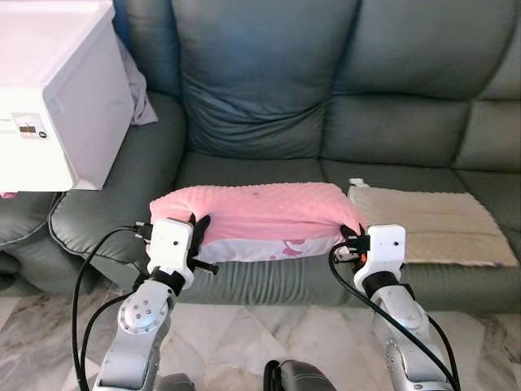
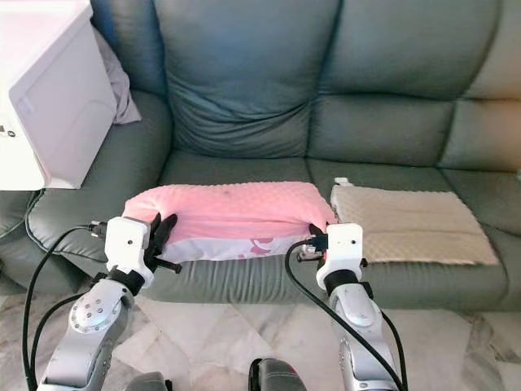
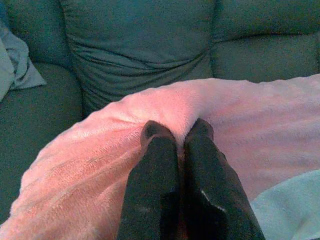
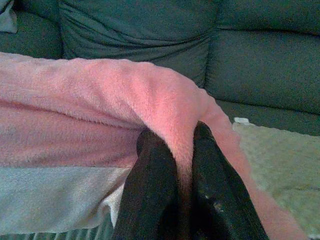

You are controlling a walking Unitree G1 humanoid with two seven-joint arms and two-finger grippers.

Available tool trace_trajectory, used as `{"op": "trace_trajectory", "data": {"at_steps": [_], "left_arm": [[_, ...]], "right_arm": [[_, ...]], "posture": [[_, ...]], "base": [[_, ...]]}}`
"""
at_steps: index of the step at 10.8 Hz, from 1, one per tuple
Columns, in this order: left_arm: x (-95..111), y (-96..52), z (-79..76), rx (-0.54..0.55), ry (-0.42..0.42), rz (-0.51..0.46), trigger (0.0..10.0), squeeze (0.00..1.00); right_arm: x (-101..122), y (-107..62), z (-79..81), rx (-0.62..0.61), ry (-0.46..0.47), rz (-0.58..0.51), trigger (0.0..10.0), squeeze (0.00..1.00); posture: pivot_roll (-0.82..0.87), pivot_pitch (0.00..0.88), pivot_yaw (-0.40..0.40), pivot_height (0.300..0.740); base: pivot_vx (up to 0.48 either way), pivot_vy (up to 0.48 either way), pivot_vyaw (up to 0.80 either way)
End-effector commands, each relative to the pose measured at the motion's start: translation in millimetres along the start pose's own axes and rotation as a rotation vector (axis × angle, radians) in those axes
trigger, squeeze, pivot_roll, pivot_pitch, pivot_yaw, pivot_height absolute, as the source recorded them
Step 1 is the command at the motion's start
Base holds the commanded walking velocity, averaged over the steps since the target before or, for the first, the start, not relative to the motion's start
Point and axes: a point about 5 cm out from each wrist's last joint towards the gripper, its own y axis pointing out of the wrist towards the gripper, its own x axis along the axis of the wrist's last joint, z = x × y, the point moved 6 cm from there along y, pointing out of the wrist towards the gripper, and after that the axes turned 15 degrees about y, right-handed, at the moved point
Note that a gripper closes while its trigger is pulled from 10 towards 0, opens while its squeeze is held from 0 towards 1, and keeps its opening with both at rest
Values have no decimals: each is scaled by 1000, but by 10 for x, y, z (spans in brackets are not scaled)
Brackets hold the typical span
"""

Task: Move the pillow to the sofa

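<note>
The pillow (image 1: 260, 216) is long and soft, pink and fuzzy on top with a white underside bearing pink marks, and both grippers hold it up lengthwise before the near edge of the sofa (image 1: 269, 106) seat. The sofa is dark grey-green leather with plump back cushions. The pillow's two near corners are pinched up into folds.

Partly hidden and cropped things
The white appliance (image 1: 57, 90) at ten o'clock runs off the frame's edge; the pillow (image 1: 252, 213) leaves both end effectors' fingertips in view.
</note>
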Motion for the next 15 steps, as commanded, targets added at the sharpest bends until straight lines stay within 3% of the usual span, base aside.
{"op": "trace_trajectory", "data": {"at_steps": [1, 6, 11, 15], "left_arm": [[69, -9, 32, 6, 8, -29, 10000, 0], [109, 39, 110, 29, 14, -37, 10000, 0], [39, 1, 21, 15, 0, -11, 10000, 0], [62, 5, 2, 7, -8, -18, 10000, 0]], "right_arm": [[35, -1, -65, -19, -6, -10, 10000, 0], [58, 21, -45, -15, -4, -18, 10000, 0], [51, 9, -18, -6, -8, -16, 10000, 0], [45, 1, -9, 1, 6, -18, 10000, 0]], "posture": [[20, 111, -64, 740], [23, 128, -63, 740], [19, 139, -62, 655], [18, 140, -62, 638]], "base": [[0, 0, 0], [50, 0, 0], [0, 0, 0], [0, 0, 0]]}}
